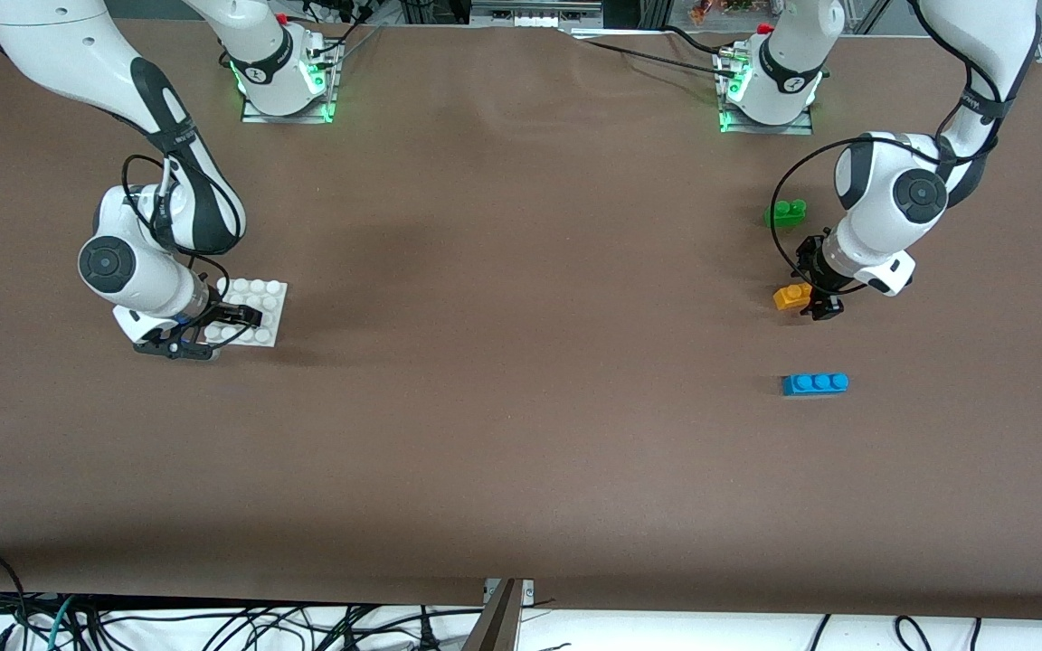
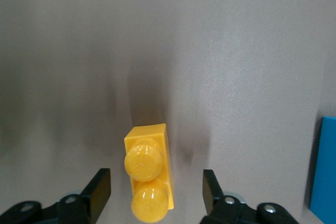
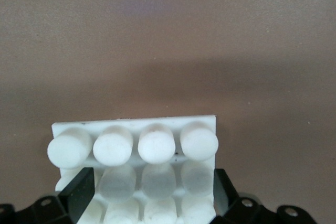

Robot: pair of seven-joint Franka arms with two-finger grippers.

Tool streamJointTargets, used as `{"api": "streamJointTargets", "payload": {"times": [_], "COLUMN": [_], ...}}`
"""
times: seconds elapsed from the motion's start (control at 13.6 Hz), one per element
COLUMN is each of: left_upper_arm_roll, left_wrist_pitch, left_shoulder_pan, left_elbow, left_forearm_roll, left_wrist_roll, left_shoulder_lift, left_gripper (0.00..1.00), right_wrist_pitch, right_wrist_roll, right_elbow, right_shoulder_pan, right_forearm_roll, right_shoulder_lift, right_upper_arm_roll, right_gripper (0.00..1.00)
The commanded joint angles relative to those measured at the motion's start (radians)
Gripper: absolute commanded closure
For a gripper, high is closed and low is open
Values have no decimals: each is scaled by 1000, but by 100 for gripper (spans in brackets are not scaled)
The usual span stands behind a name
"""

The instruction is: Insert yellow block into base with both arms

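The yellow block (image 1: pixel 792 296) lies flat on the brown table at the left arm's end, studs up. My left gripper (image 1: pixel 812 287) is low over it. In the left wrist view the yellow block (image 2: pixel 148 177) sits between the fingers of the left gripper (image 2: pixel 156 184), with a gap on each side. The white studded base (image 1: pixel 254 307) lies at the right arm's end. My right gripper (image 1: pixel 218 333) is low over the part of it nearest the front camera. In the right wrist view the base (image 3: pixel 136 129) spans the wide-apart fingers of the right gripper (image 3: pixel 152 184).
A green two-stud brick (image 1: pixel 785 213) lies farther from the front camera than the yellow block. A blue three-stud brick (image 1: pixel 815 384) lies nearer; the blue brick's edge (image 2: pixel 323 166) shows in the left wrist view. Brown table (image 1: pixel 521 362) stretches between the two arms.
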Motion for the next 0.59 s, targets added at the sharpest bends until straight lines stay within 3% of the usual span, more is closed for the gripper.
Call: {"api": "streamJointTargets", "payload": {"times": [0.0,0.51], "left_upper_arm_roll": [1,-1], "left_wrist_pitch": [39,39], "left_shoulder_pan": [-2,-2], "left_elbow": [-12,-12], "left_forearm_roll": [30,32], "left_wrist_roll": [-30,-30], "left_shoulder_lift": [4,2], "left_gripper": [30,67], "right_wrist_pitch": [17,10], "right_wrist_roll": [-10,-22], "right_elbow": [-28,-74], "right_shoulder_pan": [-2,-1], "right_forearm_roll": [-18,-22], "right_shoulder_lift": [-18,-55], "right_upper_arm_roll": [3,6], "right_gripper": [0,0]}}
